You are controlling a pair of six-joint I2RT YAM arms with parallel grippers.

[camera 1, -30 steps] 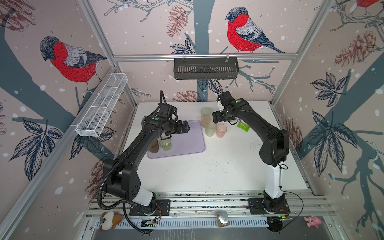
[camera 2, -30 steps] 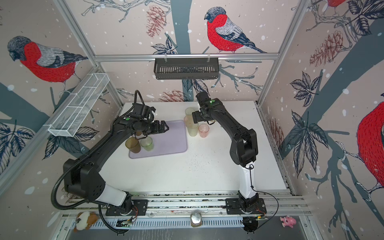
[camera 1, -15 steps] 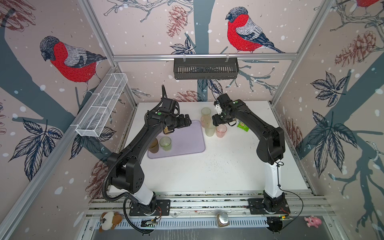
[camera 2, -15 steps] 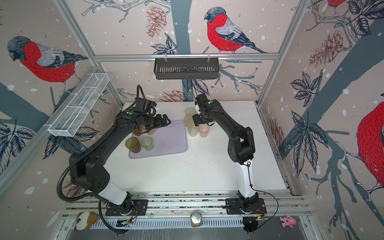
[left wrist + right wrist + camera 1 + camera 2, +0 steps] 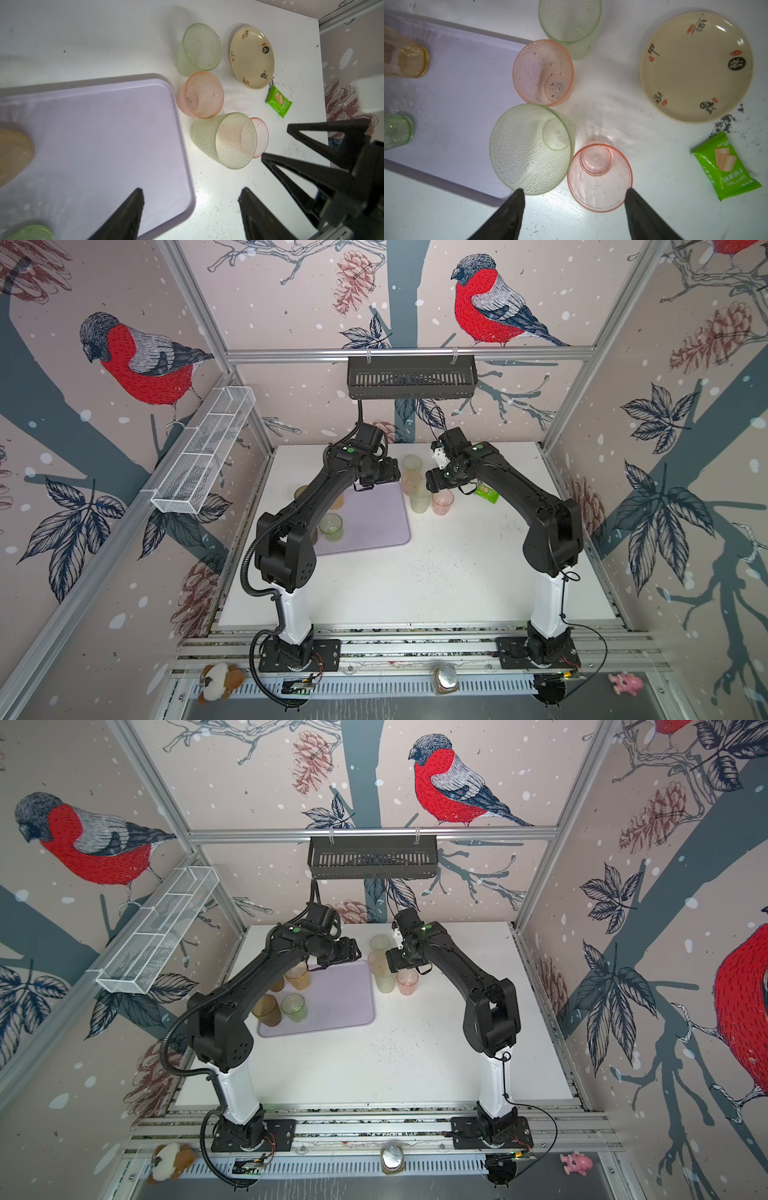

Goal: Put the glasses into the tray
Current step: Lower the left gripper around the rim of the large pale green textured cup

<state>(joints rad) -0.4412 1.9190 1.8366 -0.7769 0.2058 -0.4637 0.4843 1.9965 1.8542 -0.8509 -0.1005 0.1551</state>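
Observation:
The lilac tray (image 5: 374,526) (image 5: 340,994) (image 5: 104,124) (image 5: 456,93) holds a green glass (image 5: 294,1007) (image 5: 396,133), an amber one (image 5: 298,976) (image 5: 404,60) and two brown ones (image 5: 266,1010) (image 5: 276,984). Off its right edge stand a pale glass (image 5: 569,22) (image 5: 199,47), a dimpled pink glass (image 5: 543,72) (image 5: 201,95), a second pale glass (image 5: 531,149) (image 5: 226,141) and a smooth pink glass (image 5: 600,178) (image 5: 442,502). My left gripper (image 5: 191,192) (image 5: 380,479) hangs open and empty over the tray's right side. My right gripper (image 5: 574,191) (image 5: 434,487) is open above the nearer pale and smooth pink glasses.
A cream plate (image 5: 695,66) (image 5: 251,58) and a green snack packet (image 5: 724,166) (image 5: 486,493) lie right of the glasses. A black basket (image 5: 411,377) hangs on the back rail, a white wire basket (image 5: 203,460) on the left wall. The right gripper's fingers (image 5: 311,143) show beside the left gripper.
My left gripper has swung away from the glasses on the tray, back and to the right, and its jaws have narrowed a little. The right gripper has barely shifted.

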